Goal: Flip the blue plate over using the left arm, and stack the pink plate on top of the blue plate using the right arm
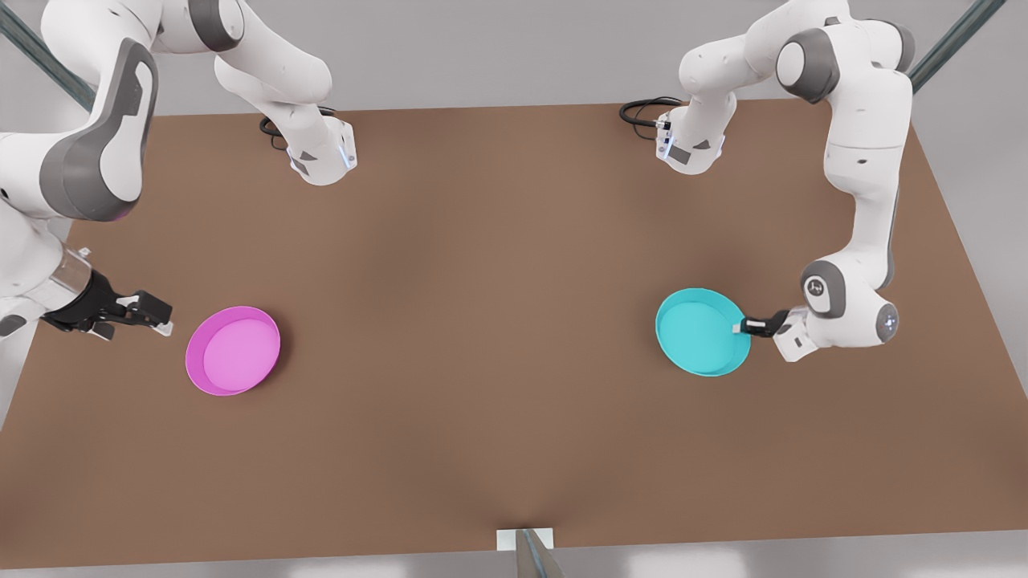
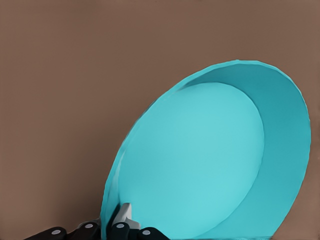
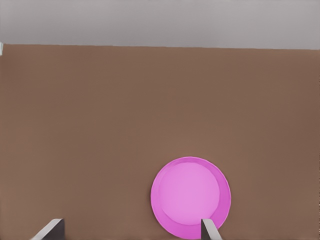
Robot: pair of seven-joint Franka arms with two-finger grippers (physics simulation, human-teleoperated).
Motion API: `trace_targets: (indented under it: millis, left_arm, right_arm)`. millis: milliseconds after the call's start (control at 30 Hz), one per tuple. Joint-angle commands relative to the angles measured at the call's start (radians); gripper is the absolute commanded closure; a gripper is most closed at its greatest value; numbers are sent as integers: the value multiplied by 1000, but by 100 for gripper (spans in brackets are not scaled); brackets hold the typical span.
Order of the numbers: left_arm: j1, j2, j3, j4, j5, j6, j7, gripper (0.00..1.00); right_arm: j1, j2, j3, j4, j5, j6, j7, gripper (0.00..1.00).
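Left gripper (image 1: 740, 327) clamped on the blue plate (image 1: 700, 331) at its 3 o'clock rim, fingers (image 2: 123, 216) pinching the wall, seemingly for leverage to flip. Plate at the front view's right, tilted, hollow side showing, flat plain turquoise bottom. Right gripper (image 1: 163, 321) waiting just beside the pink plate (image 1: 234, 351) at its 9 o'clock, fingers (image 3: 210, 230) apart, presumably until the flip finishes. Pink plate flat on the surface (image 1: 482, 321).

On the tabletop (image 1: 498, 337), the pink plate (image 1: 233, 350) lies at the front view's left and the blue plate (image 1: 703, 331) at its right, well apart. The left end effector (image 1: 743, 327) touches the blue plate's rim; the right end effector (image 1: 152, 317) sits just beside the pink plate.
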Motion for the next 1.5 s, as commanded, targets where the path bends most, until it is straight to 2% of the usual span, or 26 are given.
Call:
trace_targets:
  millis: [0,100,267,400,567,833,967,1033,1133,1167,1267,1333,1400,1433,1467]
  left_arm:
    - [0,-4,-2,7,-90,-8,5,79]
    - [-3,-22,-51,49,8,-33,2,79]
    - [-15,-21,-190,154,376,-108,-87,79]
    - [-93,-11,-195,233,608,-212,-145,79]
    - [-236,-10,-195,325,893,-444,-187,79]
    - [-575,30,-184,389,1146,-821,-451,79]
    - [-702,84,-183,389,1301,-961,-549,79]
    - [-770,168,-183,480,1406,-1085,-555,79]
    - [-824,219,-180,486,1521,-1165,-564,79]
    - [-856,242,-163,500,1562,-1199,-564,79]
    - [-957,272,-66,512,1567,-1213,-566,79]
    - [-1070,328,38,547,1567,-1245,-564,79]
    - [-1132,367,78,573,1567,-1248,-566,79]
    - [-1153,389,80,585,1568,-1254,-573,79]
    - [-1172,406,80,593,1568,-1260,-584,79]
  right_arm:
    - [0,0,0,0,2,0,0,0]
    - [0,0,0,0,3,-2,-2,0]
    - [0,0,0,0,3,-2,0,0]
    - [-2,0,0,0,2,-2,0,0]
    - [-4,0,-1,-2,2,-2,0,0]
    - [-11,0,-3,0,0,0,0,0]
    - [-7,0,-3,0,-2,-2,0,0]
    - [-11,0,-5,0,-3,-11,2,0]
    - [0,-8,11,3,-44,-66,-12,0]
    - [55,23,28,0,-81,-49,-11,0]
    - [43,92,6,11,-95,-72,-158,0]
    - [-167,194,-12,2,161,-141,-349,0]
    - [-304,267,-12,-12,158,-156,-541,0]
    - [-333,270,-40,-24,153,-183,-693,0]
    - [-338,241,-69,-130,166,-123,-699,0]
